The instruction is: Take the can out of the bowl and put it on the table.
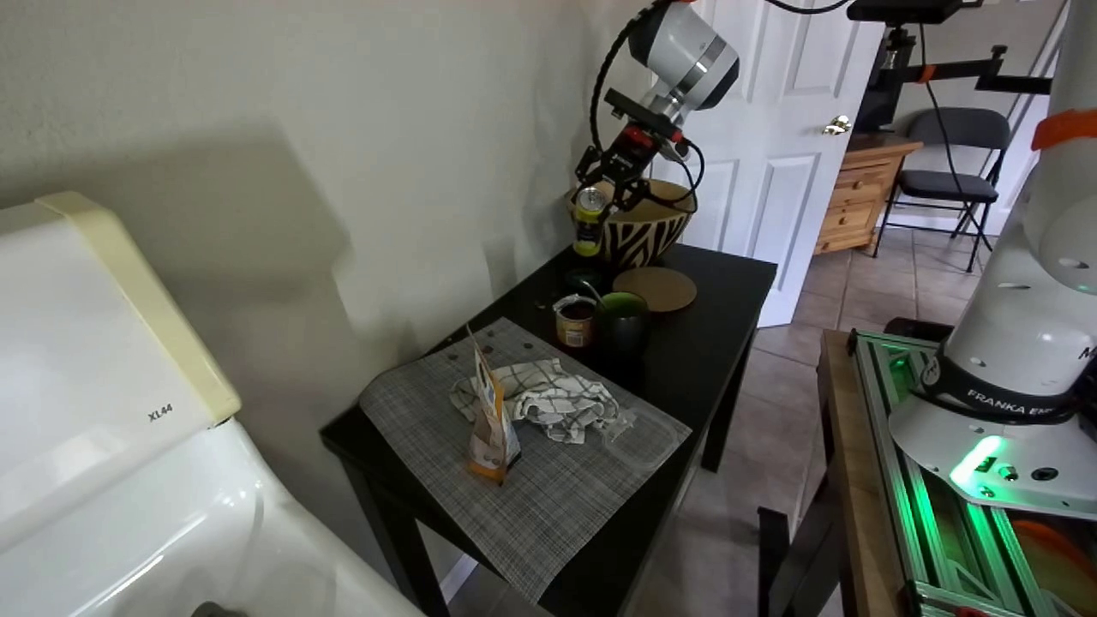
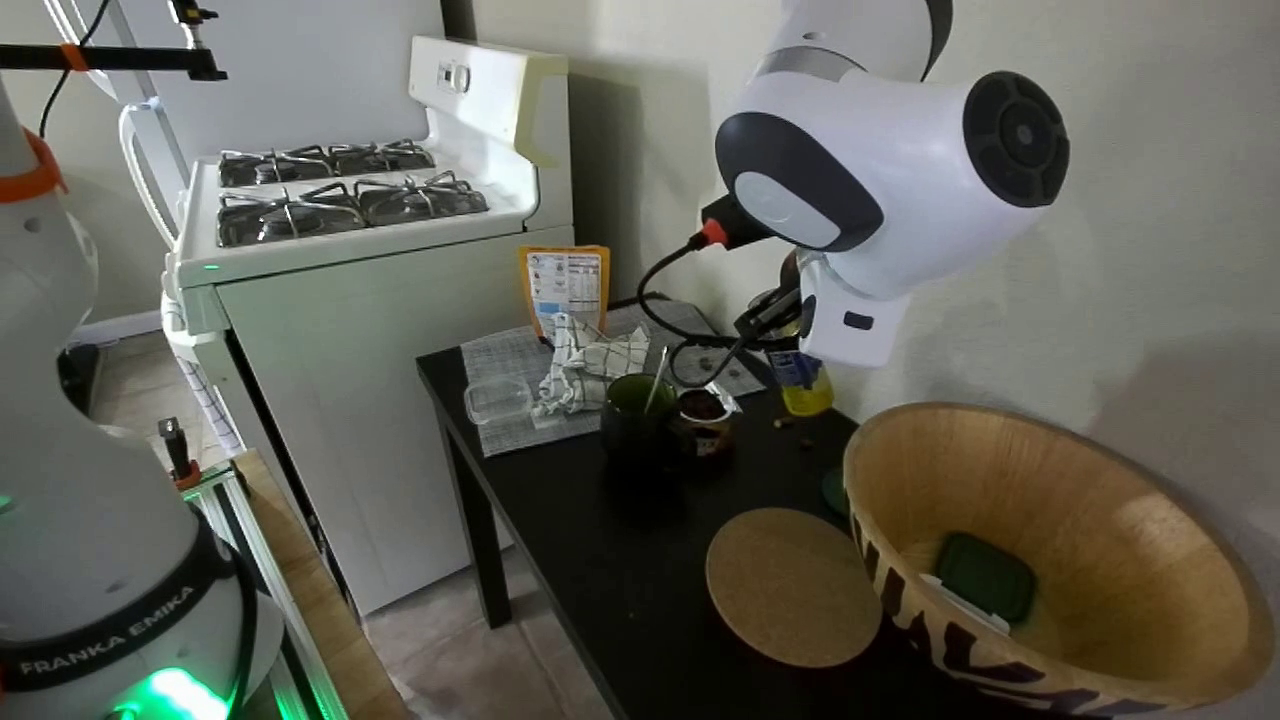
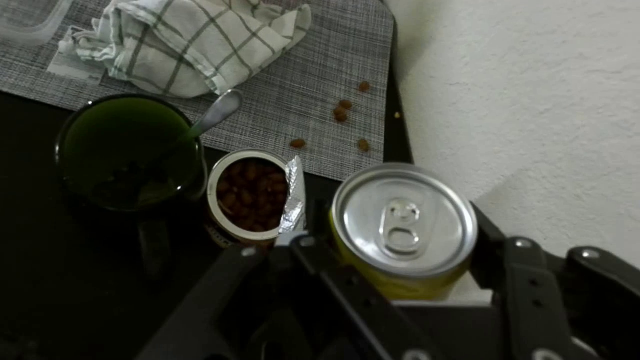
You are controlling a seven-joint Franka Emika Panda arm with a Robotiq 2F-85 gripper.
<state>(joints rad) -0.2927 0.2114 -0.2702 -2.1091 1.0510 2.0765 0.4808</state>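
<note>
Can (image 3: 405,220) is already out of the bowl (image 1: 647,240), so basically just the set-down looks left. It's pinched by its sides between the fingers (image 3: 532,290), lid up, over the wall side of the bench (image 2: 640,560), roughly between the bowl and the tin (image 1: 574,332) from the look of it. The base isn't touching yet; it's read here as well up in the air.

For the lowering, slow and straight down is recommended. The wall (image 3: 525,100) is close by and the tin's peeled foil (image 3: 295,195) is near too, so sideways drift should be kept tiny. Any lean should be evened out before contact, and the grip should only be loosened once the base sits flat. If it's let go early, it could be tipped pretty easily. After that, the fingers should be spread just enough and backed straight up, so the bowl's rim isn't clipped.

As for the cameras, the pull tab (image 3: 400,225) is made out only in the wrist view, where the bowl isn't shown at all. In an exterior view the can's side (image 1: 588,245) is seen nearly top to bottom, but the bowl's floor is hidden. In an exterior view most of the can is blocked by the arm (image 2: 900,190), but a dark green lid-like thing (image 2: 985,577) is revealed inside the bowl.
</note>
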